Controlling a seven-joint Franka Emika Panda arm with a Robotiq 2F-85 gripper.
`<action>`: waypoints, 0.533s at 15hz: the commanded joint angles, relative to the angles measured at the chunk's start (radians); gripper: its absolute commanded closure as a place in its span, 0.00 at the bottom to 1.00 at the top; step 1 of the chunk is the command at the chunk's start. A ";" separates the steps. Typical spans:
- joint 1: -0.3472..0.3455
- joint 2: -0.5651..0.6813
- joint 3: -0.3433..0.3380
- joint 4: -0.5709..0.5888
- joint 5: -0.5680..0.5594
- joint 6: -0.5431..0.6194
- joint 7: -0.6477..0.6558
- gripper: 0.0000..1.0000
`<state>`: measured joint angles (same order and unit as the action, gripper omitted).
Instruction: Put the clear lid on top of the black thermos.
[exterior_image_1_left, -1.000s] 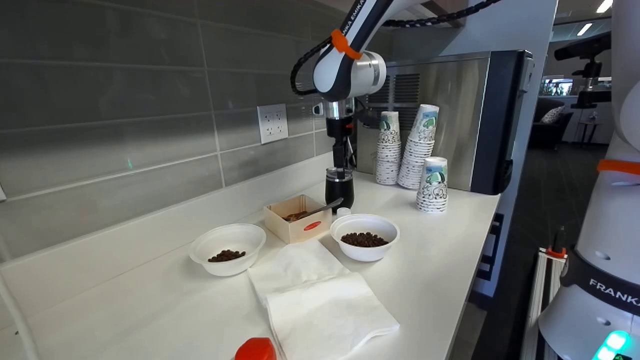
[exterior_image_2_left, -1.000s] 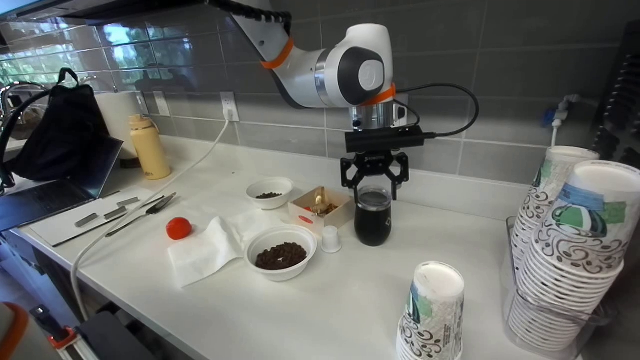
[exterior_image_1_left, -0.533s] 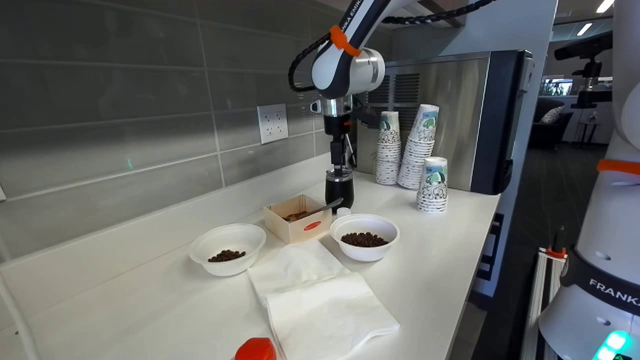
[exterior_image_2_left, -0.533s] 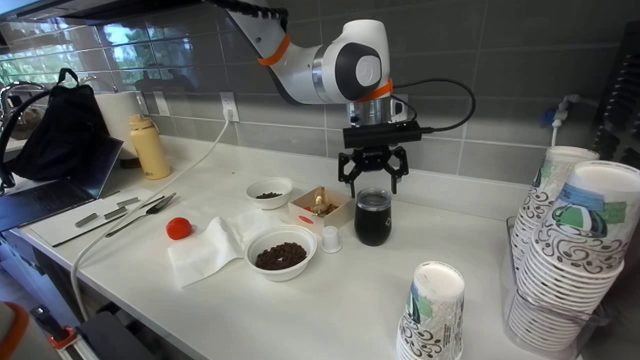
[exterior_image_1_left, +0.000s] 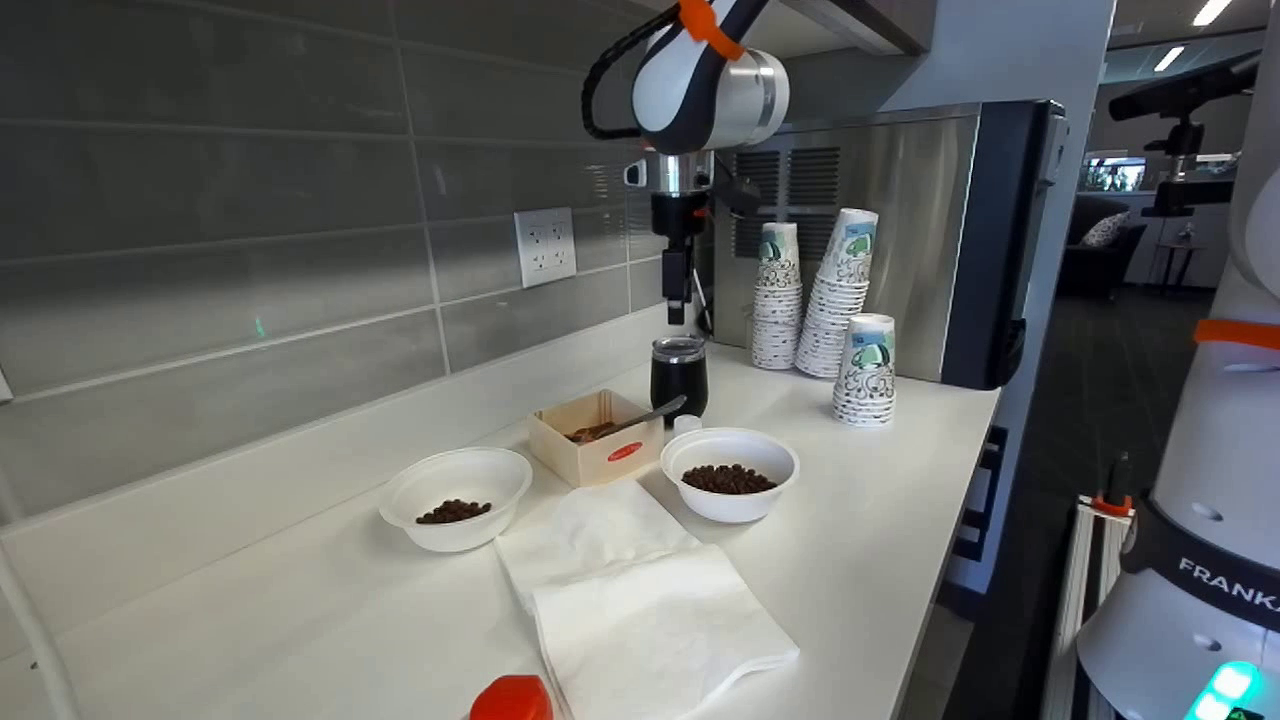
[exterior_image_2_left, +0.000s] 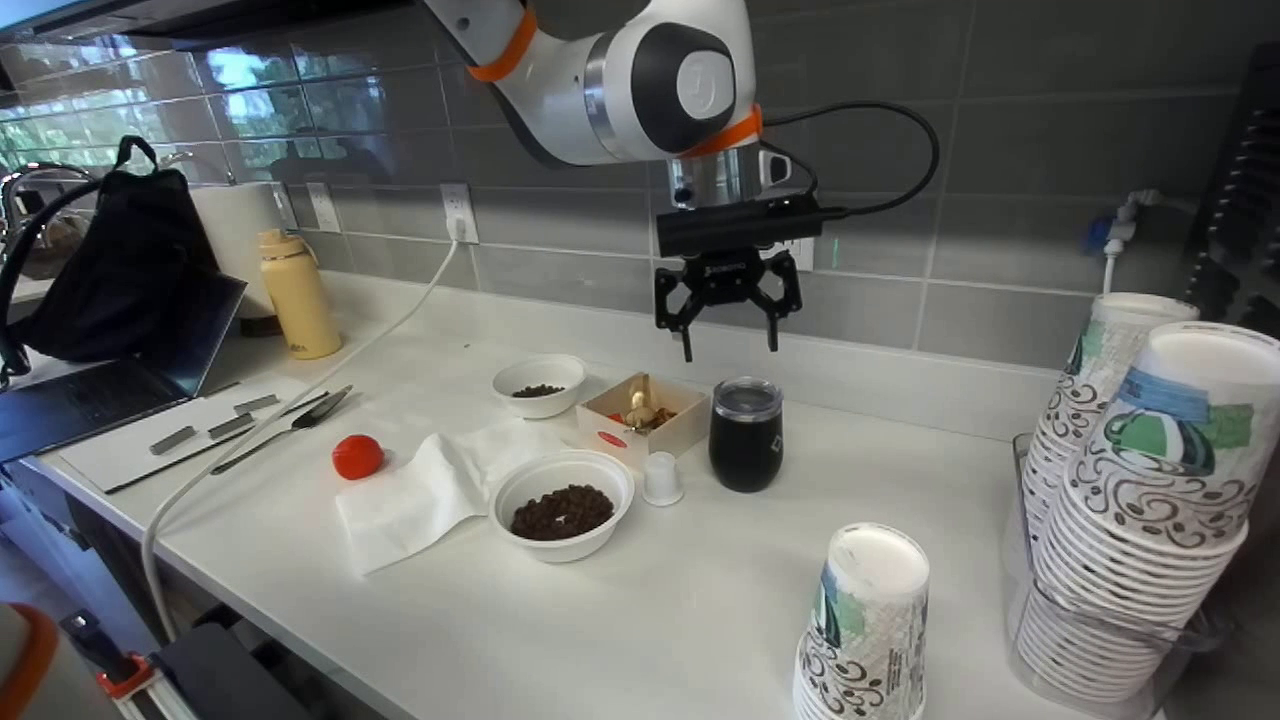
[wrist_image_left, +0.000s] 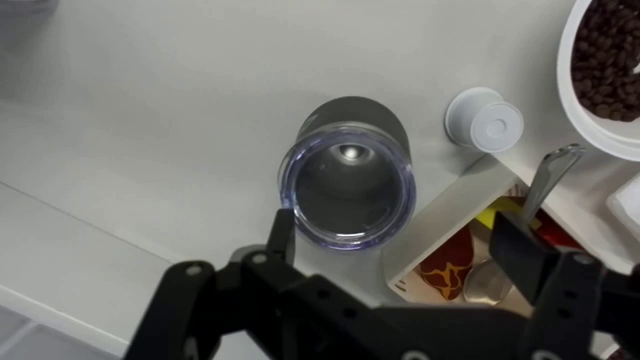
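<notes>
Gripper (exterior_image_2_left: 730, 350): jaws spread wide, fingertips directed downward. In an exterior view, the gap between the fingertips looks about as wide as the clear lid (exterior_image_2_left: 748, 400). Both fingers (wrist_image_left: 283, 232) are free of any load; in both exterior views they stand above the lid and apart from it. The lid is seated on the mouth of the black thermos (exterior_image_2_left: 745, 450), which stands upright on the counter (exterior_image_2_left: 660, 620) below the gripper. In the wrist view, one finger overlaps the lid's edge by line of sight; the opposite finger overlaps the wooden box (wrist_image_left: 445, 218). The box sits below the gripper, just beside the thermos, with a utensil (wrist_image_left: 546, 180) projecting from it. The small white cup (wrist_image_left: 484, 122) also stands below the gripper, near the box. The white bowl (exterior_image_1_left: 728, 508) is farther from the gripper than the cup.
</notes>
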<state>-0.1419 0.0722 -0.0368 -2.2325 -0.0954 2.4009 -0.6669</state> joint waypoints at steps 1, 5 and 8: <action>0.013 -0.176 -0.017 -0.179 0.059 -0.002 0.050 0.00; 0.025 -0.363 -0.047 -0.368 0.125 0.057 0.153 0.00; 0.029 -0.489 -0.076 -0.455 0.133 0.072 0.247 0.00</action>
<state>-0.1329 -0.2487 -0.0784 -2.5631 0.0113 2.4373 -0.5058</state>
